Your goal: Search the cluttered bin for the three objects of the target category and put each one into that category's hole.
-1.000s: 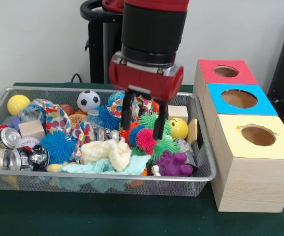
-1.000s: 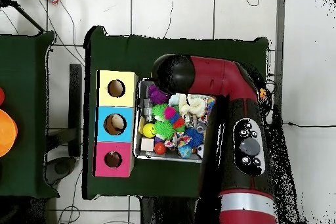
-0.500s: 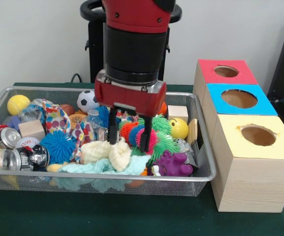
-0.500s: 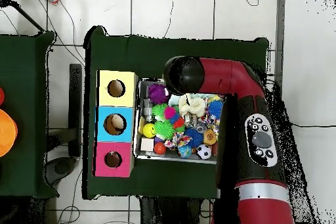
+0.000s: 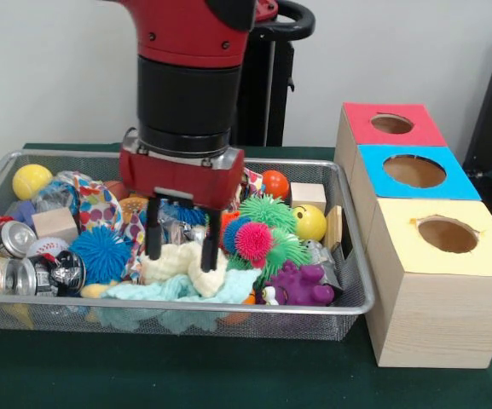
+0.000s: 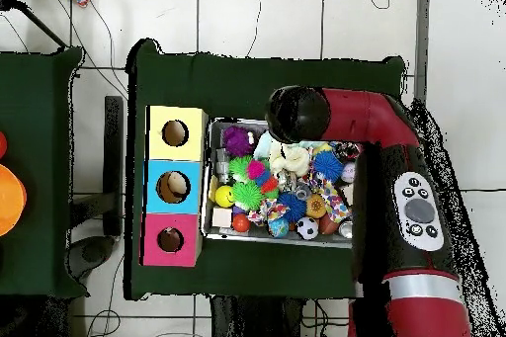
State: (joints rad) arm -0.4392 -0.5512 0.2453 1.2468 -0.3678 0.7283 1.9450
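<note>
The wire mesh bin [image 5: 169, 304] is full of mixed toys; it also shows in the overhead view [image 6: 210, 181]. My gripper [image 5: 183, 247] is open, with its fingertips [image 5: 153, 249] still well above the cream knitted cloth [image 5: 182, 266] near the bin's front. It holds nothing. In the overhead view my arm [image 6: 296, 112] hides the gripper. I cannot pick out any plush animal among the clutter. The red-surround hole [image 5: 391, 124] tops the farthest wooden box on the right; it also shows in the overhead view [image 6: 170, 240].
The blue-surround hole [image 5: 414, 170] and yellow-surround hole [image 5: 447, 234] lie in front of the red one. Spiky balls [image 5: 258, 239], a purple rubber toy [image 5: 301, 285], a yellow smiley ball [image 5: 310, 221], cans [image 5: 11, 239] and a mint cloth [image 5: 186, 294] crowd the bin.
My arm has moved to the picture's left in the front view, from over the spiky balls to over the cream cloth, and the open fingers have come lower.
</note>
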